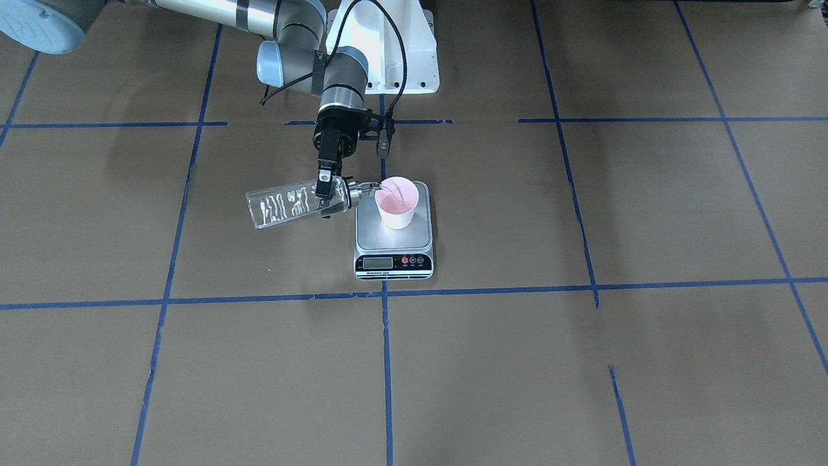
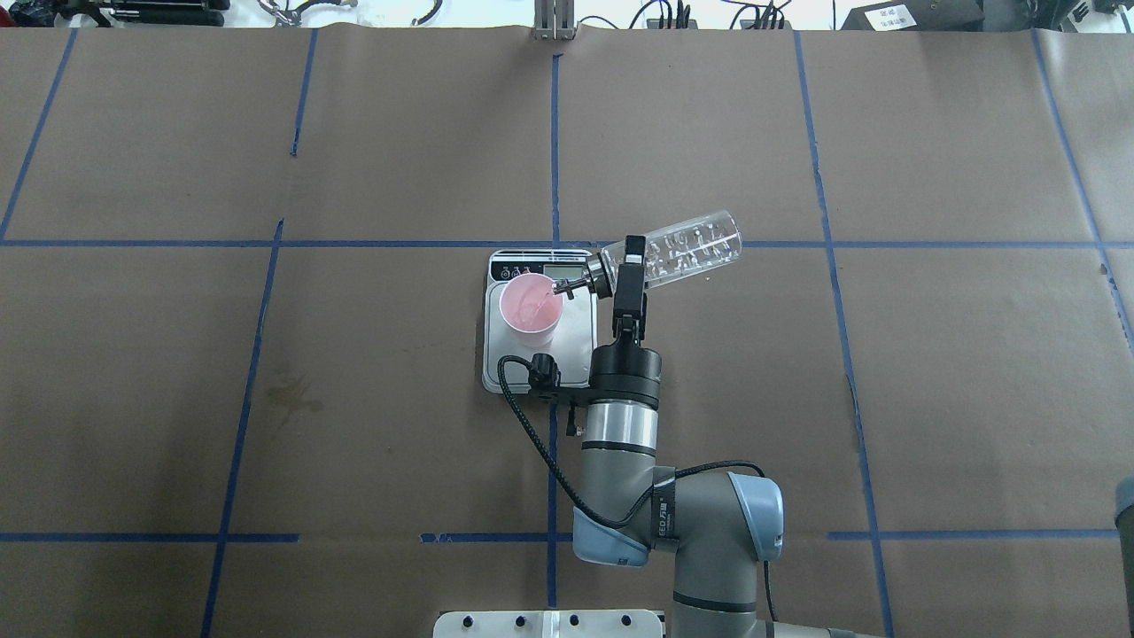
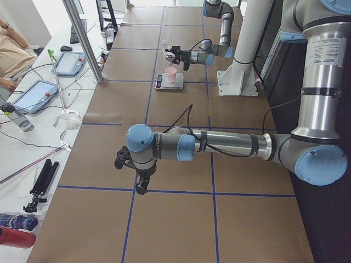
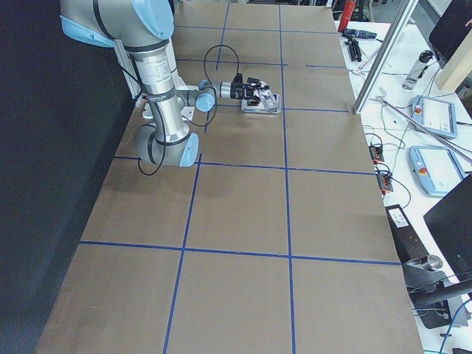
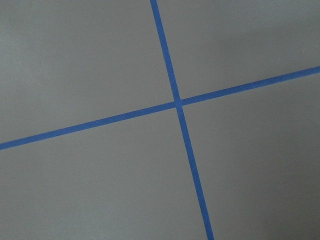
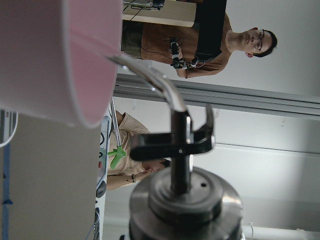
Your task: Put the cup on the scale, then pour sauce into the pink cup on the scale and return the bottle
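Observation:
The pink cup [image 1: 396, 204] stands upright on the scale's steel platform [image 1: 394, 243], seen also in the overhead view [image 2: 530, 310]. My right gripper [image 1: 326, 188] is shut on the clear glass bottle [image 1: 284, 207] near its metal collar and holds it tilted almost flat. The pour spout [image 1: 370, 187] reaches over the cup's rim, and clear liquid runs into the cup. The right wrist view shows the collar [image 6: 185, 200], the spout and the cup [image 6: 45, 55] close up. My left gripper [image 3: 140, 183] hangs over bare table far from the scale; I cannot tell if it is open or shut.
Brown paper with blue tape lines [image 5: 175, 102] covers the table. The white robot base [image 1: 388, 52] stands behind the scale. Operators and tablets [image 3: 33, 93] are on a bench beyond the table's far edge.

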Tool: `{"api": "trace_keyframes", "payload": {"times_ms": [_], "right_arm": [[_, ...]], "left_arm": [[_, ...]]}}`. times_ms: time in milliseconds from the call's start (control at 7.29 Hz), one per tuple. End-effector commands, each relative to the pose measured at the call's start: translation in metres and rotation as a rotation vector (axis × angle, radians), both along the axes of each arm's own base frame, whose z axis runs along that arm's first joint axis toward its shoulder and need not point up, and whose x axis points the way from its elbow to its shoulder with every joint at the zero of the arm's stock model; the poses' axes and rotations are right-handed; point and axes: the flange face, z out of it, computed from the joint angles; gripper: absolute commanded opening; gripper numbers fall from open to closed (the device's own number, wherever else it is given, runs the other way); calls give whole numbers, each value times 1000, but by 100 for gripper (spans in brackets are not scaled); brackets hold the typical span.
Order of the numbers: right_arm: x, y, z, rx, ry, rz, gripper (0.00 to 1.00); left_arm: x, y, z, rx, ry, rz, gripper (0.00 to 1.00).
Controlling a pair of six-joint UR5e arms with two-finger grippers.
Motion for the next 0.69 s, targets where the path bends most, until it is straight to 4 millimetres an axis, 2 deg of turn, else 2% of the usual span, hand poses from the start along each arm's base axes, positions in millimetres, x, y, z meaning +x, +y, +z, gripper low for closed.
{"api": "trace_keyframes", "payload": {"times_ms": [0, 411, 548], "right_arm": [[0, 0, 1, 0, 0, 0, 0], [1, -1, 0, 2, -17, 2, 0], [4, -1, -6, 9, -70, 3, 0]], "left_arm": [[0, 0, 0, -1, 0, 0, 100], [0, 0, 0, -1, 0, 0, 100], [0, 0, 0, 1, 0, 0, 100]]}}
